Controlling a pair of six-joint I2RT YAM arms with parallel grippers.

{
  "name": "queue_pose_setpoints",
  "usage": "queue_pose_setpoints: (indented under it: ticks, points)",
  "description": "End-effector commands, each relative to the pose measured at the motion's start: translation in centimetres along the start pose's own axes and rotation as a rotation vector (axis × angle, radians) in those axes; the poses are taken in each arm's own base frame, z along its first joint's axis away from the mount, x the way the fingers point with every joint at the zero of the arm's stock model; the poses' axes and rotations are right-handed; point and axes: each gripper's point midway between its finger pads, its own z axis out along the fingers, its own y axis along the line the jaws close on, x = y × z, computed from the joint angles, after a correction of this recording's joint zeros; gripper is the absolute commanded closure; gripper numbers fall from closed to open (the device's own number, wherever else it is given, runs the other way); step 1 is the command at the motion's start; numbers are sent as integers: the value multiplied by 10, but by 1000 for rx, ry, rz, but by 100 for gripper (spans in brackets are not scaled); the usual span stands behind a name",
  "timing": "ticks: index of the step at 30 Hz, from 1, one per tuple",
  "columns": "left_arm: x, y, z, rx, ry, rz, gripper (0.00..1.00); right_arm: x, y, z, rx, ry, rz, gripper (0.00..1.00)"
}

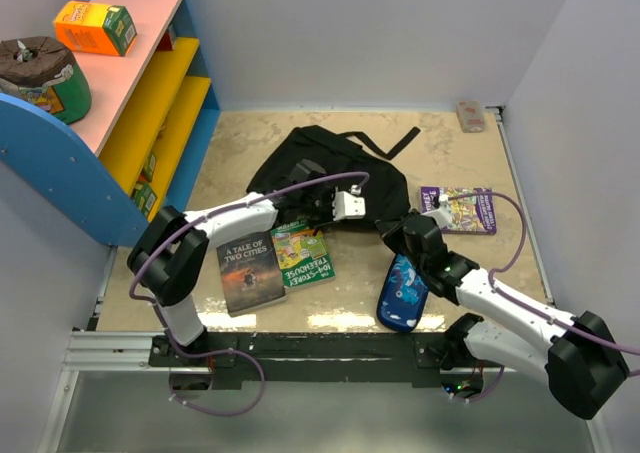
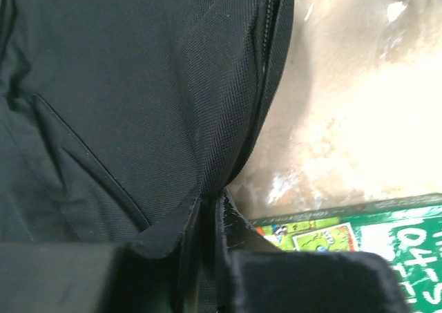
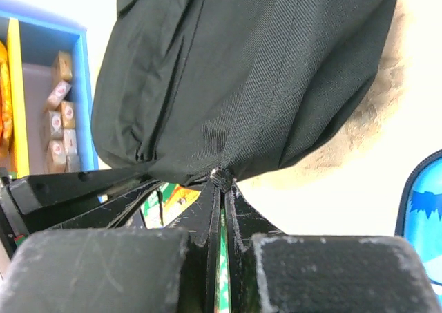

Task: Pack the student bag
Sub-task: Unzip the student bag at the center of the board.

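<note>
The student bag (image 1: 315,168) lies slumped mid-table (image 1: 250,133), one strap (image 1: 402,141) trailing toward the far right. The left gripper (image 1: 328,207) meets the bag's near edge, just beside its white wrist camera (image 1: 352,205). The right gripper (image 1: 392,223) reaches the near right corner. Both sets of fingers are lost against the black fabric. In front lie a dark book (image 1: 250,271), a green book (image 1: 302,252) and a blue pencil case (image 1: 403,291), with a purple book (image 1: 460,210) to the right
</note>
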Motion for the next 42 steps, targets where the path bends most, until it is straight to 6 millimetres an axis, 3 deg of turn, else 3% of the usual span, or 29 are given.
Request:
queue_pose_setpoints:
  ticks: [1, 5, 9, 11, 16, 19, 22, 26, 29, 33, 38, 42]
  points:
    - [36, 34, -28, -163, 143, 48, 79, -30, -15, 9, 84, -115, -14, 100]
    - [15, 30, -37, -133, 73, 9, 62, -19, -5, 13, 52, -55, -20, 100]
    - [-41, 12, -49, -4, -126, -63, 51, -9, -7, 15, 50, -10, -19, 100]
    - [-59, 1, -48, 78, -179, -96, 50, -6, -6, 14, 38, 4, -16, 100]
    - [-80, -32, -17, 170, -199, -80, 50, -4, 2, 11, 14, 25, -8, 100]
    - [-84, -37, 5, 163, -209, -80, 51, -7, 4, 9, 17, 25, -3, 100]
    - [-84, -29, 21, 142, -217, -117, 53, -8, 3, 6, 28, 27, 12, 100]
    - [-81, -23, 35, 110, -226, -138, 55, -8, 0, 5, 46, 38, 52, 100]
    - [-83, -7, 41, 31, -246, -141, 59, -9, 1, 5, 55, 46, 66, 100]
    - [-88, -14, 41, 60, -258, -144, 60, -11, 2, 6, 54, 57, 96, 100]
    - [-109, -24, 19, 125, -271, -140, 63, -12, 0, 8, 63, 72, 97, 100]
    - [-109, -63, 3, 295, -242, -117, 69, -13, -1, 10, 64, 72, 95, 100]
